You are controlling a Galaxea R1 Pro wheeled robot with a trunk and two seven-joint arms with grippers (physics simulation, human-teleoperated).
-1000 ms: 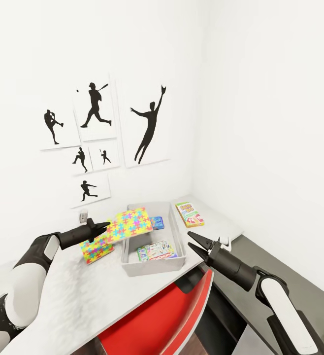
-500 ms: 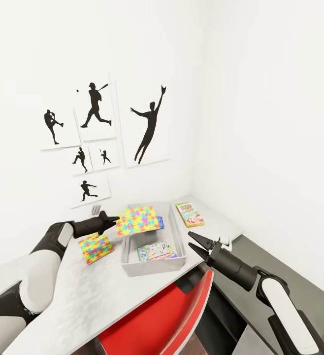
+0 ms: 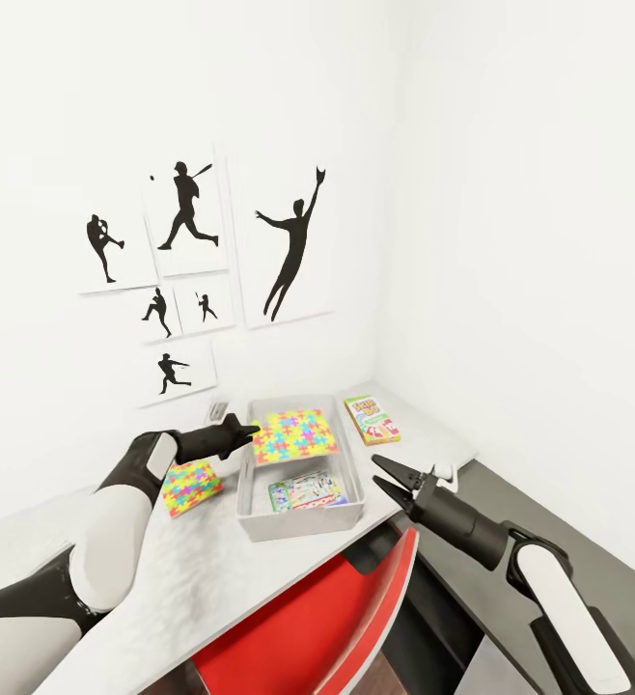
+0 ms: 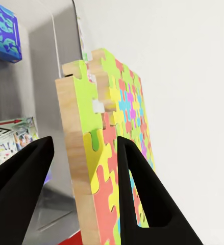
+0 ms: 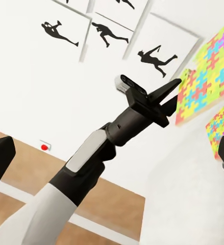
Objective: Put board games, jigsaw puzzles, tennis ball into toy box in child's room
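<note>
Left gripper (image 3: 247,430) clamps one jigsaw puzzle (image 3: 296,435) by its edge, held over the toy box (image 3: 301,522). Second puzzle (image 3: 190,485) lies on the table (image 3: 163,569). Right gripper (image 3: 389,474) hangs spread, empty.

A: Left arm?
B: Stretched forward, forearm nearly level. Left gripper (image 3: 248,431) clamps the edge of a jigsaw puzzle (image 3: 295,435), one finger (image 4: 142,194) on each face.
A: Right arm?
B: Bent at the elbow, forearm angled up and inward. Right gripper (image 3: 387,475) has its jaws spread apart with nothing between them.
</note>
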